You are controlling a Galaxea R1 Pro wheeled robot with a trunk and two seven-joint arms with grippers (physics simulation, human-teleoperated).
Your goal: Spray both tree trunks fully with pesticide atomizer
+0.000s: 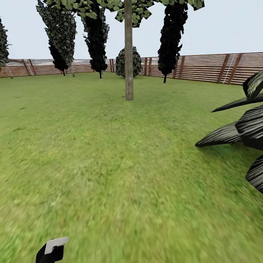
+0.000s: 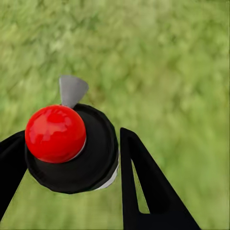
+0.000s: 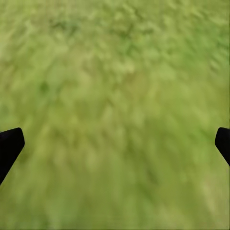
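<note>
The pesticide atomizer [image 2: 93, 163], a black bottle with a red tip [image 2: 55, 133], sits between the black fingers of my left gripper [image 2: 72, 153], which is shut on it above grass. In the head view that left gripper [image 1: 51, 251] shows at the bottom left edge, low over the lawn. One tree stands straight ahead in the middle distance, with a bare grey-brown tree trunk [image 1: 128, 62] and leaves [image 1: 137, 9] at the top. My right gripper [image 3: 117, 141] is open over grass with nothing between its fingertips. Pesticide and the paved floor are out of view.
Dark striped palm leaves [image 1: 237, 131] jut in from the right at mid height. Narrow dark trees [image 1: 96, 36] and a round bush [image 1: 128, 62] stand along the reddish slat fence [image 1: 204, 67] at the back. Open lawn [image 1: 109, 153] lies between me and the trunk.
</note>
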